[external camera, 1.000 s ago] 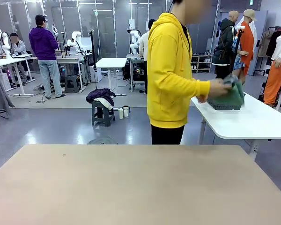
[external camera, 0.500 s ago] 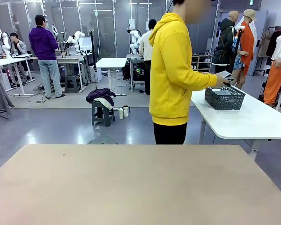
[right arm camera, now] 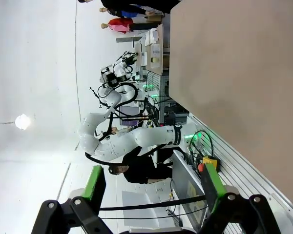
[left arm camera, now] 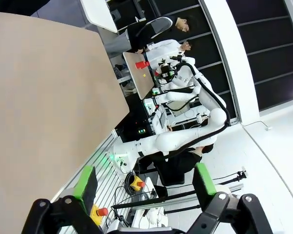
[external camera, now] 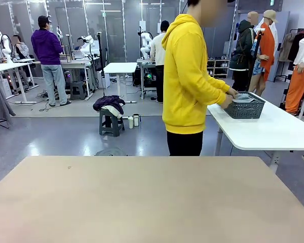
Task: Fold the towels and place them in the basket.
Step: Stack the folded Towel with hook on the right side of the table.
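Observation:
Across the room to the right, a person in a yellow hoodie [external camera: 190,76] stands at a white side table [external camera: 273,132]. Both of the person's hands rest on the dark grey mesh basket [external camera: 247,108]. A pale grey-blue towel [external camera: 243,99] lies in the top of the basket under those hands. My left gripper [left arm camera: 145,181] is open, its green-padded fingers [left arm camera: 85,183] spread wide over nothing. My right gripper [right arm camera: 152,181] is open too, with nothing between its fingers [right arm camera: 210,179]. Both grippers hang beside the brown table [external camera: 142,202], well away from the basket.
The brown tabletop [left arm camera: 39,97] [right arm camera: 244,73] lies bare in front of me. A stool with dark clothes [external camera: 109,107] stands on the floor beyond it. Each wrist view catches the other white arm [left arm camera: 185,136] [right arm camera: 132,139] farther off. Other people stand at tables in the background.
The person pushed a green towel into the basket, then lifted a pale towel over it, and now presses that pale towel down into it. Both of my arms have moved a little.

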Controlling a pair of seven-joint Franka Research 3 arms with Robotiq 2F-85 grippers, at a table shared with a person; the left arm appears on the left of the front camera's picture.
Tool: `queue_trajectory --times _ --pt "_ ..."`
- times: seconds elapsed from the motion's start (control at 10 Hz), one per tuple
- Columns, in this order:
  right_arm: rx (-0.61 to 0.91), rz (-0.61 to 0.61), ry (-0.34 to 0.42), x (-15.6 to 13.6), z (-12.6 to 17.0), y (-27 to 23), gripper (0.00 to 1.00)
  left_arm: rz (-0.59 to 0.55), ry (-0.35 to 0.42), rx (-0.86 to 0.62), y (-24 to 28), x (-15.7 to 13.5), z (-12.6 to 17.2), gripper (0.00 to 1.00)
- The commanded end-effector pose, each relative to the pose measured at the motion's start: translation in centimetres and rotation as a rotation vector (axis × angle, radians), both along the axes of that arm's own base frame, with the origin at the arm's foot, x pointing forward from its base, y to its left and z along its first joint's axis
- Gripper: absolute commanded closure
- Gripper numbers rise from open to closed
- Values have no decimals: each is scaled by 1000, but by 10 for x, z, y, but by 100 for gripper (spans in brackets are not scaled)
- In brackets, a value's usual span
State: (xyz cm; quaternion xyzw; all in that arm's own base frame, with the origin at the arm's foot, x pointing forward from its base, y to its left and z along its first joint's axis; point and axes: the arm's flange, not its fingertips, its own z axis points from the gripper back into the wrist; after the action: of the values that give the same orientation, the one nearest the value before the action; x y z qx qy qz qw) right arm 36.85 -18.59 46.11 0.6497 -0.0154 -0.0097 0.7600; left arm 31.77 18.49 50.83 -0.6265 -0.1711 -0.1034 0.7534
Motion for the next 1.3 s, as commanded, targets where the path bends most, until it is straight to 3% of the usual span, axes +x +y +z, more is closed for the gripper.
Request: queue_trajectory --times 0.0,1.2 --pt "2 6 -12 -3 0 -3 0 -1 -5 -5 -1 1 1 0" --pt "2 6 -12 -3 0 -3 0 -1 -5 -5 -1 1 1 0"
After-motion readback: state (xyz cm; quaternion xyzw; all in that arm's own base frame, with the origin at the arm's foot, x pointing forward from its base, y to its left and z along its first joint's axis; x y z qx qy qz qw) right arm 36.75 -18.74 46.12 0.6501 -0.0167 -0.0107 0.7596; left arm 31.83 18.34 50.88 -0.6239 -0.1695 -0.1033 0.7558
